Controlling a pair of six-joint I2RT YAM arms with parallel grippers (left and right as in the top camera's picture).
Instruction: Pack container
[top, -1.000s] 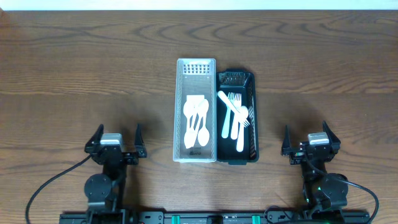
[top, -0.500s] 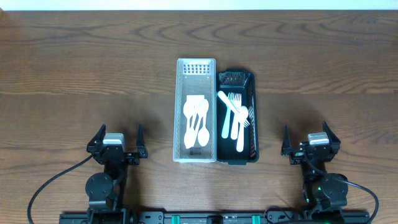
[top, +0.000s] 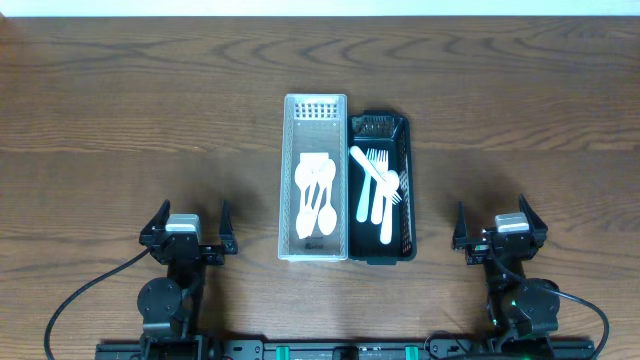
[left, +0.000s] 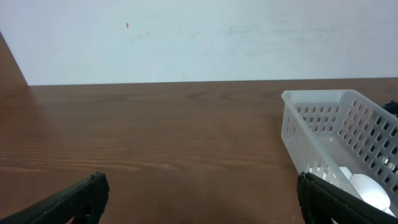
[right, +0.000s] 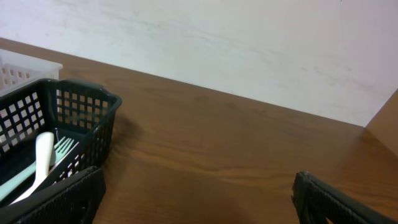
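Note:
A white slotted basket (top: 316, 110) stands mid-table with several white plastic spoons (top: 314, 195) in it. Touching its right side is a black basket (top: 380, 125) with white forks (top: 383, 185) and a spoon in it. My left gripper (top: 190, 215) rests near the front edge, left of the white basket, open and empty. My right gripper (top: 492, 214) rests near the front edge, right of the black basket, also open and empty. The left wrist view shows the white basket (left: 329, 134) at the right, past my open left gripper (left: 202, 196). In the right wrist view the black basket (right: 74, 115) is at the left of my open right gripper (right: 199, 193).
Bare brown wood table (top: 150, 110) surrounds the two baskets on all sides. A pale wall (left: 199, 37) rises behind the table's far edge. Cables (top: 80, 300) run from both arm bases along the front edge.
The left gripper has shifted very slightly; everything else has stayed still.

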